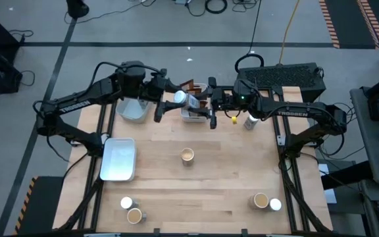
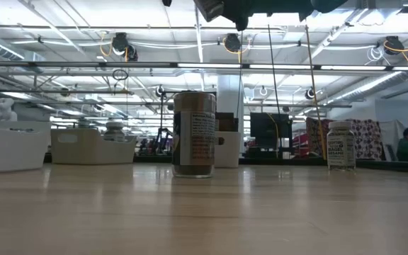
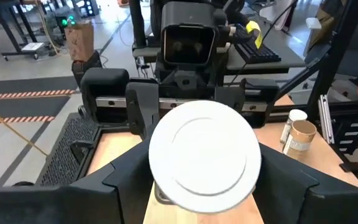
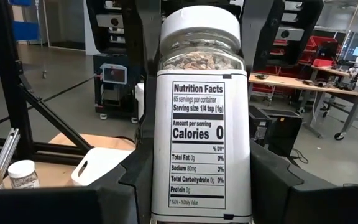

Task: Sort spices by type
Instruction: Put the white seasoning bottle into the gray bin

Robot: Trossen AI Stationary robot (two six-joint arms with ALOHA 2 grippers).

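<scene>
A white-topped spice jar (image 1: pixel 181 98) hangs in the air over the far middle of the table, lying about level, its lid (image 3: pixel 204 155) toward my left arm and its label (image 4: pixel 204 124) facing up. My left gripper (image 3: pixel 205 168) is on its lid end and my right gripper (image 4: pixel 201 199) on its bottom end, the two facing each other. Other jars stand on their bases: a tan-topped one (image 1: pixel 187 155) mid-table, a pair (image 1: pixel 131 209) near left, a pair (image 1: pixel 267 202) near right, and one (image 1: pixel 251 122) far right. My left gripper has the jar's lid end between its two fingers, one against each side of the lid's rim (image 3: pixel 258 163). The fingers come about level from the table's left and lie along the jar. The lid hides their tips. My right gripper pinches the jar's lower body (image 4: pixel 164 205) between its two fingers, one on each side of the label. The fingers come level from the table's right and lie along the jar. The jar sticks out past them, clear of the table.
A white tray (image 1: pixel 119 158) lies at the left side, another tray (image 1: pixel 133 110) at the far left, and a small tray (image 1: pixel 193 116) under the grippers. Brown packets (image 1: pixel 191 85) stand in it. A keyboard (image 1: pixel 288 74) sits beyond the near right edge.
</scene>
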